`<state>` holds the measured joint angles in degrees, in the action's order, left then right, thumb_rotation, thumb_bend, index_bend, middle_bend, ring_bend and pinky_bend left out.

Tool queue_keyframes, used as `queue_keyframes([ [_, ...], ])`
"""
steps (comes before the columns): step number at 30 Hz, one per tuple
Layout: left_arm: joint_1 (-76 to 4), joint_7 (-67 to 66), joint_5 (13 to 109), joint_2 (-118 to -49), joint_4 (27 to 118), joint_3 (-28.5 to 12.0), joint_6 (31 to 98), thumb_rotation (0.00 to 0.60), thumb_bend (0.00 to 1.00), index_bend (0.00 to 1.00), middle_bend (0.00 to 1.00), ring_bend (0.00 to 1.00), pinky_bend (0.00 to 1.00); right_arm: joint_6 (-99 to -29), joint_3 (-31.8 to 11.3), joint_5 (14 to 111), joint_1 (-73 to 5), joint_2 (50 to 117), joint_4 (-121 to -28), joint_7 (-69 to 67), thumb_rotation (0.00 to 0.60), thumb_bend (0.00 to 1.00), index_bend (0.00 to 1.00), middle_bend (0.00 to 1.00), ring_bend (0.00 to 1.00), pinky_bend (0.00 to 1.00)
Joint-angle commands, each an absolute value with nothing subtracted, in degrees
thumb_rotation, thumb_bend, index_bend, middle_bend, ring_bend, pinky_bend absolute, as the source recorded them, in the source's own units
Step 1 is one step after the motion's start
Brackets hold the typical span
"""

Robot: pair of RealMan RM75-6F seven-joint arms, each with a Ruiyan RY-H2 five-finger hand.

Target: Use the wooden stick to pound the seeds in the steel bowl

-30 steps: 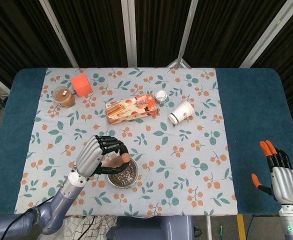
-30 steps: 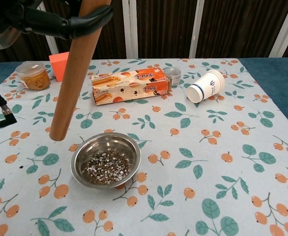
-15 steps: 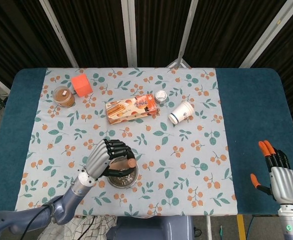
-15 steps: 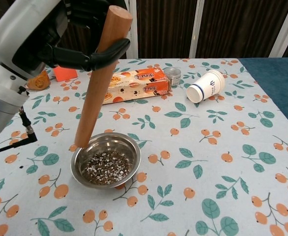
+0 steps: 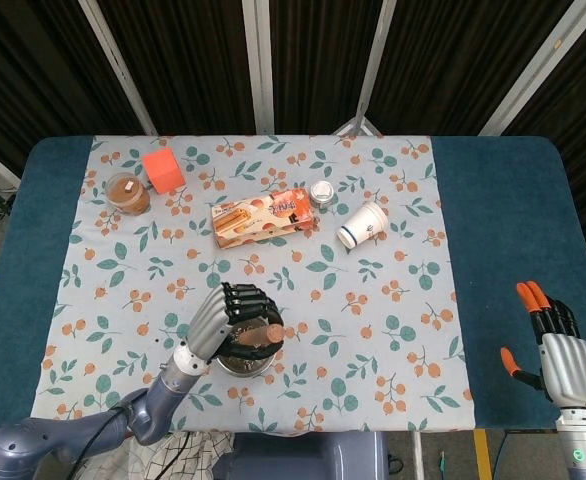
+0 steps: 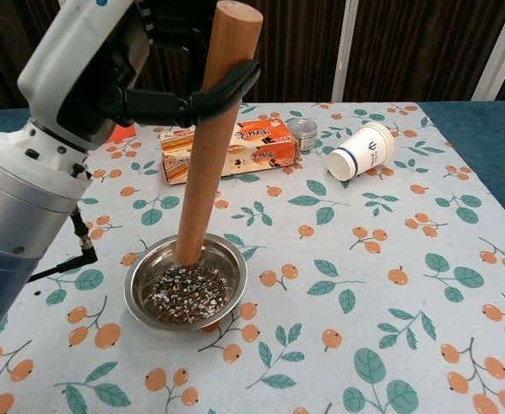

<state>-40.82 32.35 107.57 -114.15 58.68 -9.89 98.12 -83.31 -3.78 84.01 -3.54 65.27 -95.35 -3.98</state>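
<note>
My left hand grips the wooden stick near its top and holds it almost upright, leaning slightly right. The stick's lower end hangs above the steel bowl with the crushed seeds. From the head view the left hand covers most of the bowl, and only the stick's top shows. My right hand hangs open over the table's right front, far from the bowl, holding nothing.
Behind the bowl lie a snack box, a small tin and a tipped paper cup. An orange block and a jar of brown stuff stand at the far left of the floral cloth.
The left hand has carried the stick rightward and down: its tip was left of the bowl in the air, and now hangs above the bowl. The right hand stayed put.
</note>
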Motion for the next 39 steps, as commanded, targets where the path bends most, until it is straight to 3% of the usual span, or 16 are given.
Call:
queue_keyframes([
  [1,-41.21,33.9,106.81,-115.4,56.2,-9.53,98.47,0.6,0.8,0.65,0.77,0.63,0.73,-83.3,-3.81,83.94,-3.54,65.24,-95.36,-4.08,0.6,0.37,0.0,0.0,0.0,0.0],
  [39,-41.98,46.78,102.34,-124.84,32.93,-4.74,99.61,0.6,0.8,0.65,0.77,0.63,0.73,-82.81,-3.73,83.69,-3.66,65.24,-95.65,-4.32,0.6,0.37,0.0,0.0,0.0,0.0],
])
